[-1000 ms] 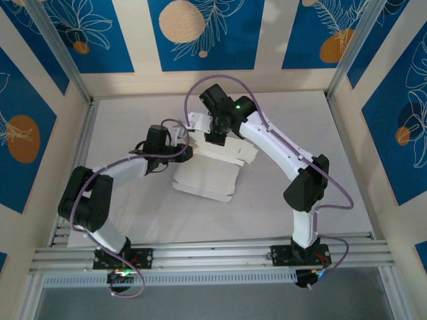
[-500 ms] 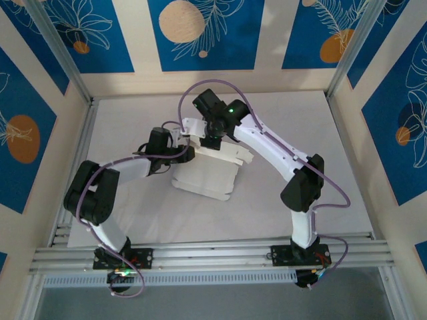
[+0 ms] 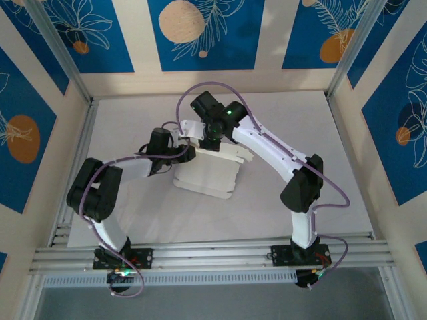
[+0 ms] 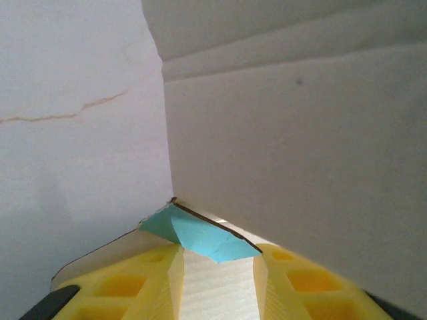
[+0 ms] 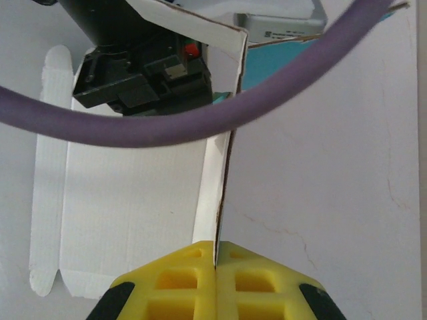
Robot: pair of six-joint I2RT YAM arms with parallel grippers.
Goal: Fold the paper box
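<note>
At the middle of the table [image 3: 300,127], white side up: the paper box [image 3: 208,179], base flat, one flap stood upright. Right gripper [image 5: 215,248] pressed together on that flap's thin edge, pinching it. Left gripper [image 4: 217,257] at the sheet's left side, fingers spread. Light-blue card corner sits just over their gap; contact unclear.

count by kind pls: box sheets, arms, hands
paper box: 1
arms: 2 (left arm, right arm)
hands: 2 (left hand, fingers apart at a blue corner of the card; right hand, pinched on a raised flap)
total: 5
</note>
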